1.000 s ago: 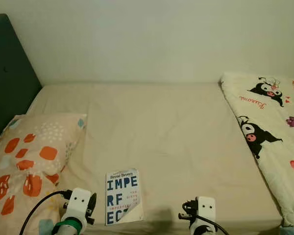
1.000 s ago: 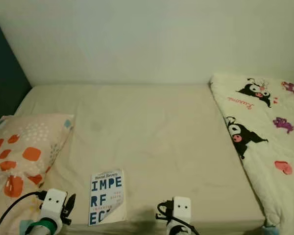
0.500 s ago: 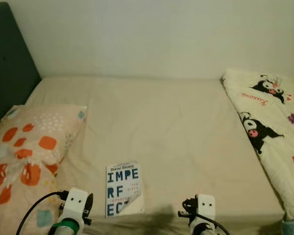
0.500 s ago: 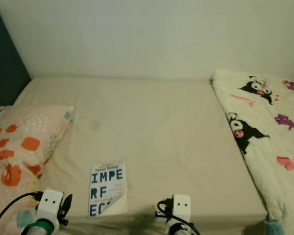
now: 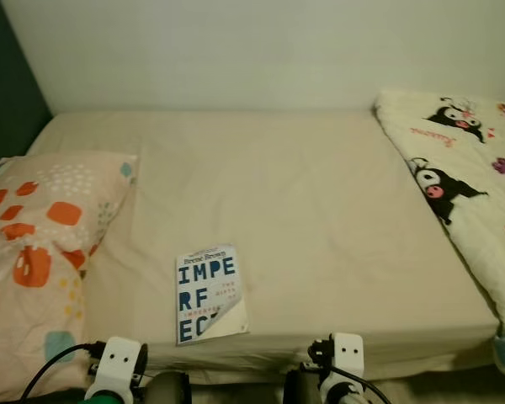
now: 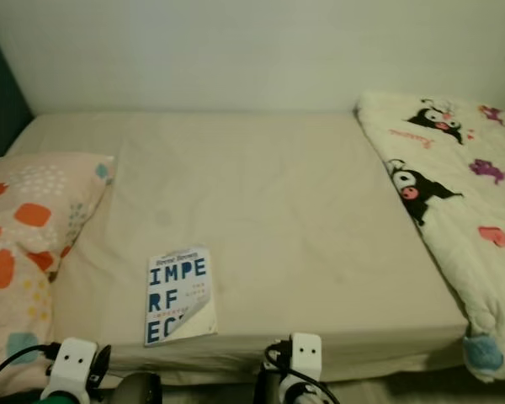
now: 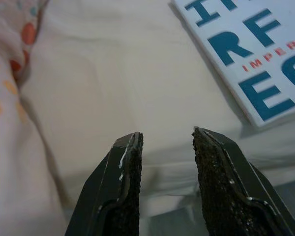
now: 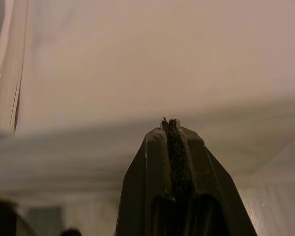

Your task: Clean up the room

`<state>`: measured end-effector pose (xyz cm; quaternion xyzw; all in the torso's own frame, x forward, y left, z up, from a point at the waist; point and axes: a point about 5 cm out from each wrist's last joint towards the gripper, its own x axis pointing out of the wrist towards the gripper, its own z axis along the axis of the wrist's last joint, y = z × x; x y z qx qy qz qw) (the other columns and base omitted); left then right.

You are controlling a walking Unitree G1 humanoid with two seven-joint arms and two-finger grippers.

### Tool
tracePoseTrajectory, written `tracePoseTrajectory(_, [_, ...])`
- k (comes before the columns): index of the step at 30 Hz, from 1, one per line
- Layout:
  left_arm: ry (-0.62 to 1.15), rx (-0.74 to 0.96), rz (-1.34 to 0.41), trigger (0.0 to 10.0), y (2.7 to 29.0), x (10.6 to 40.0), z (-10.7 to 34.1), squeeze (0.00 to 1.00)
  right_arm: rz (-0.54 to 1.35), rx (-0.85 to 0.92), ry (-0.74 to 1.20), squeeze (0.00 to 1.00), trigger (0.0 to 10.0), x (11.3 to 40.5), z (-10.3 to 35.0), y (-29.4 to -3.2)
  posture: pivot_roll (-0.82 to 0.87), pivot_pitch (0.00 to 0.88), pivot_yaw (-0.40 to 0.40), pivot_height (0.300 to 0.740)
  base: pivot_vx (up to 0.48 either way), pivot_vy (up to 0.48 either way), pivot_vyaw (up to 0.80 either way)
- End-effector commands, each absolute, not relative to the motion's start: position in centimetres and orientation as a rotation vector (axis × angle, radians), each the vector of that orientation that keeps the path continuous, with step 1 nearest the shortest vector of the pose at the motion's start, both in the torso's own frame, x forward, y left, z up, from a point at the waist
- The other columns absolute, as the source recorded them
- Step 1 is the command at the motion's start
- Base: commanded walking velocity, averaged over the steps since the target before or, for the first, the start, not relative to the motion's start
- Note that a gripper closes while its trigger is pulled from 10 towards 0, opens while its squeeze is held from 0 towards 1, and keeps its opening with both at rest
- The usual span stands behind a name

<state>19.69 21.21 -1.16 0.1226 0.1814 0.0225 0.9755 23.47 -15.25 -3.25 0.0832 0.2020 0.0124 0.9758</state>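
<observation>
A white paperback book with big blue letters (image 5: 209, 293) lies flat on the beige-sheeted bed (image 5: 320, 210), close to the near edge and left of centre, its near right cover corner curling up a little. To the left, near but apart from it, sits a cream pillow with orange blotches (image 5: 34, 244); at the far right a white blanket with black cartoon figures (image 5: 463, 177) is bunched along the bed side. The left claw (image 7: 164, 147) hovers at the near bed edge with fingers parted and nothing between them, the book's near left corner just beyond its tips, offset to the right. The right claw (image 8: 170, 129) is pressed closed on nothing, pointing at the bed's front edge right of the book. Likely step: pick up the book to clear the bed. To do it well, the left claw should shift right so the book's near edge sits between the fingers, come in low along the sheet, and slide one finger under the cover; the lifted corner or the overhang near the mattress edge is the easiest entry. Grip across the spine side if reachable, so pages don't fan. Risk: thin book on soft sheet, fingers may pinch fabric or push the book farther away. Dragging it slightly towards the near edge first may help.
</observation>
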Motion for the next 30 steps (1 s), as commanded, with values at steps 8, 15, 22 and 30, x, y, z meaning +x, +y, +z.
tracePoseTrajectory(8, [0.335, 0.349, 0.098, 10.0, 23.8, 18.2, 0.1, 0.0, 0.125, 0.204, 0.383, 0.0, 10.0, 27.1, -1.1, -13.0, 0.1, 0.007, -0.059, 0.621, 0.0, 0.0, 0.0])
tracePoseTrajectory(15, [0.268, 0.405, 0.092, 10.0, 24.0, 18.7, 2.4, 0.0, 0.185, 0.192, 0.435, 0.0, 10.0, 28.7, -0.4, -11.4, 0.15, 0.042, -0.095, 0.607, 0.0, 0.0, 0.0])
tracePoseTrajectory(22, [0.211, 0.408, 0.1, 10.0, 24.4, 20.4, 4.5, 0.0, 0.235, 0.171, 0.465, 0.0, 10.0, 29.8, 0.4, -9.8, 0.18, 0.07, -0.115, 0.607, 0.0, 0.0, 0.0])
tracePoseTrajectory(30, [0.172, 0.393, 0.073, 10.0, 24.4, 22.2, 6.2, 0.0, 0.25, 0.107, 0.529, 0.0, 0.0, 30.4, 0.6, -8.5, 0.18, 0.08, -0.102, 0.607, 0.0, 0.0, 0.0])
